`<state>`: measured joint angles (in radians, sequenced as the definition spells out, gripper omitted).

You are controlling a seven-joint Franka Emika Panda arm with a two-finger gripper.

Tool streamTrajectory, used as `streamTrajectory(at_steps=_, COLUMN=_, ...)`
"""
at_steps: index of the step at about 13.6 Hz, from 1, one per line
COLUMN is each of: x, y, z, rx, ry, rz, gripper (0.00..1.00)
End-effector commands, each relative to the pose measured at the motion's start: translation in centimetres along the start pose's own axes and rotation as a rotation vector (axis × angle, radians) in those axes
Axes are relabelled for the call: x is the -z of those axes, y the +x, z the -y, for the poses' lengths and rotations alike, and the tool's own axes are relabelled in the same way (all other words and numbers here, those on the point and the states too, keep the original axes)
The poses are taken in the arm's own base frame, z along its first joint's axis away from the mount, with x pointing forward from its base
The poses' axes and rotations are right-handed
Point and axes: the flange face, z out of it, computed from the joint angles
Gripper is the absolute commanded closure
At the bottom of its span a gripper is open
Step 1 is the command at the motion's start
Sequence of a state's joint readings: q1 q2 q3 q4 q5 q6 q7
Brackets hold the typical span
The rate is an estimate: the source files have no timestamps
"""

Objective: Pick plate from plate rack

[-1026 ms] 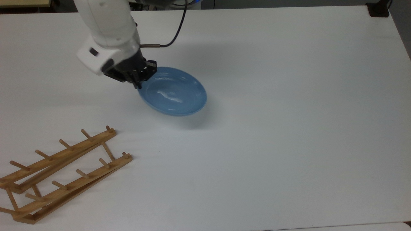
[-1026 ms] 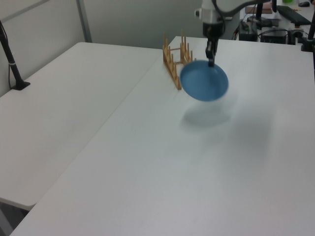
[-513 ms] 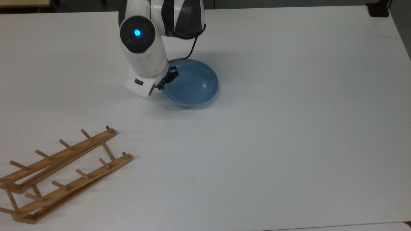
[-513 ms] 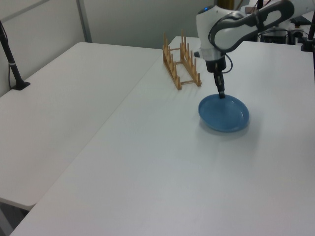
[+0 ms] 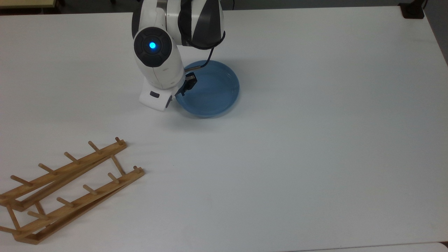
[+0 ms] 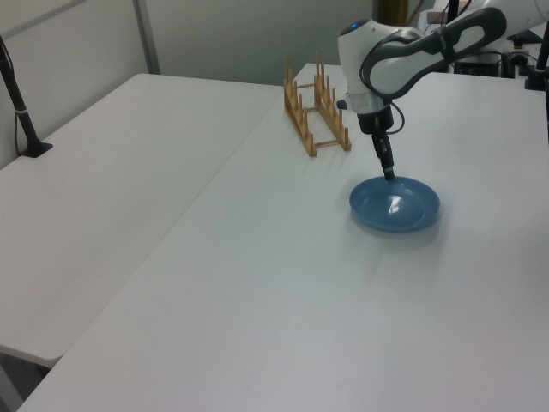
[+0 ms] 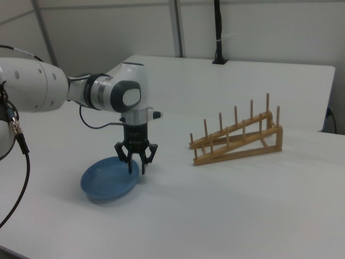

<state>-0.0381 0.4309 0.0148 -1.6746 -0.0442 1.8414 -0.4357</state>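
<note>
**Plate down on table, rack empty**

Now the round glossy blue plate (image 5: pixel 211 89) lies flat on the white table (image 5: pixel 315 140), well apart from the light brown wooden peg rack (image 5: pixel 66 189), which holds nothing. In the top view the rack sits at about 8 o'clock from the plate. The black two-finger gripper (image 7: pixel 137 167) stands over the plate's rim nearest the rack; in the right view its fingers look spread, one inside the rim and one outside, apparently not pinching. Judgement: pick is done and release is in hand. Next move calls for a straight lift clear of the rim. Nothing else stands nearby; a black post (image 6: pixel 19 107) is far off.
</note>
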Motion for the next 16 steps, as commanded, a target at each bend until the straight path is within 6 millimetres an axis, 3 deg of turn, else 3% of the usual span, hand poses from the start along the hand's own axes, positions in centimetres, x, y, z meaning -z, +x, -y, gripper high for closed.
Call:
streamTrajectory(at_steps=1, x=5.5, y=-1.8, z=0.9, rx=-0.147, ry=-0.038, rz=-0.036, gripper=0.01)
streamTrajectory(at_steps=5, x=15.2, y=-5.7, z=4.4, rx=-0.427, ry=-0.083, rz=-0.192, gripper=0.0)
streamTrajectory(at_steps=9, x=20.6, y=-10.6, z=8.0, rx=-0.475, ry=-0.143, rz=-0.203, gripper=0.0)
streamTrajectory(at_steps=11, x=21.3, y=-11.8, z=8.5, rx=-0.48, ry=-0.137, rz=-0.22, gripper=0.0)
streamTrajectory(at_steps=14, x=21.1, y=-11.4, z=9.8, rx=-0.465, ry=-0.135, rz=-0.218, gripper=0.0)
streamTrajectory(at_steps=16, x=21.2, y=-11.4, z=9.6, rx=-0.471, ry=-0.134, rz=-0.222, gripper=0.0)
